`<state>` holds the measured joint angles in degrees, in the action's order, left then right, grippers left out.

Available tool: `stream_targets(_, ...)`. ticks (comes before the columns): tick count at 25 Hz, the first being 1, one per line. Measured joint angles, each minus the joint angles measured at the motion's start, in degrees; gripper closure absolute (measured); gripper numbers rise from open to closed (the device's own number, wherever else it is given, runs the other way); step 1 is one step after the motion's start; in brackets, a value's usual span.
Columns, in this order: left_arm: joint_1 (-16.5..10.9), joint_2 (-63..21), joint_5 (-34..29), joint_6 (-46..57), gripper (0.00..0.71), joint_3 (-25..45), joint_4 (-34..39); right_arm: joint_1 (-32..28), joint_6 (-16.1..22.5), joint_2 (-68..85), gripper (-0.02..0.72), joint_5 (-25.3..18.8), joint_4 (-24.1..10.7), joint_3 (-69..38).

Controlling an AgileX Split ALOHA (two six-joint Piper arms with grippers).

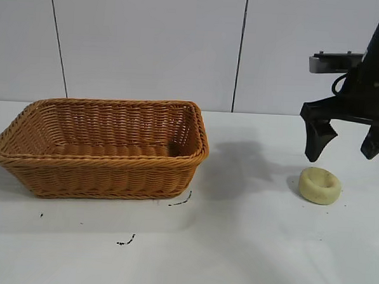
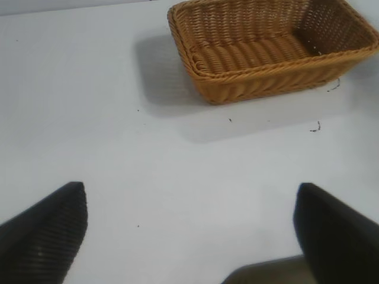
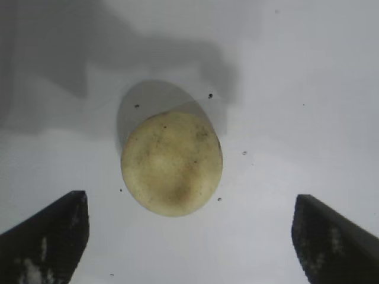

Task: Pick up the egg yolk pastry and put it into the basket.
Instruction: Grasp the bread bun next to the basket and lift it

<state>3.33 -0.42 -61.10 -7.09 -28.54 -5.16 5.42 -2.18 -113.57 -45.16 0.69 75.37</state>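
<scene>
From where I sat, the nearest thing to the exterior camera was a scatter of dark specks on the white table; they mattered little, though I judged they could pass for debris under a finger; beyond them the egg yolk pastry lay flat on the table at the right, well apart from the basket, with my right gripper hanging just above it, released, fingers spread wide and holding nothing; the wrist view showed the pastry sitting ahead of the fingertips rather than squarely between them, so I feared a straight descent would land short and nudge the puck away or close on its edge; it looked soft, and I judged a hard squeeze might dent or crumble it; a smooth round side could also slip during the carry across to the basket and drop short of the braided rim; my left gripper hovered idle and spread over bare table, basket farther off.
</scene>
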Motion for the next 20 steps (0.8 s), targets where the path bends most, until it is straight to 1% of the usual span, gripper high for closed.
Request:
stream_targets(5,0.0,0.0,0.0,0.0,0.015,0.0,0.0,0.0,0.0,-4.81,0.057,3.86,0.34,0.06)
stream_targets(10,0.0,0.0,0.0,0.0,0.015,0.0,0.0,0.0,0.0,-7.76,0.057,4.65,0.45,0.06)
stream_targets(12,0.0,0.0,0.0,0.0,0.015,0.0,0.0,0.0,0.0,-7.93,0.078,4.65,0.45,0.06)
stream_targets(13,0.0,0.0,0.0,0.0,0.015,0.0,0.0,0.0,0.0,-7.93,0.108,4.65,0.45,0.06)
stream_targets(15,0.0,0.0,0.0,0.0,0.015,0.0,0.0,0.0,0.0,-7.97,0.197,4.58,0.59,0.06)
stream_targets(18,0.0,0.0,0.0,0.0,0.015,0.0,0.0,0.18,0.0,-7.97,0.391,4.38,1.01,0.06)
stream_targets(20,0.0,0.0,0.0,0.0,0.015,0.0,0.0,0.18,0.0,-7.92,0.474,4.38,1.07,0.1)
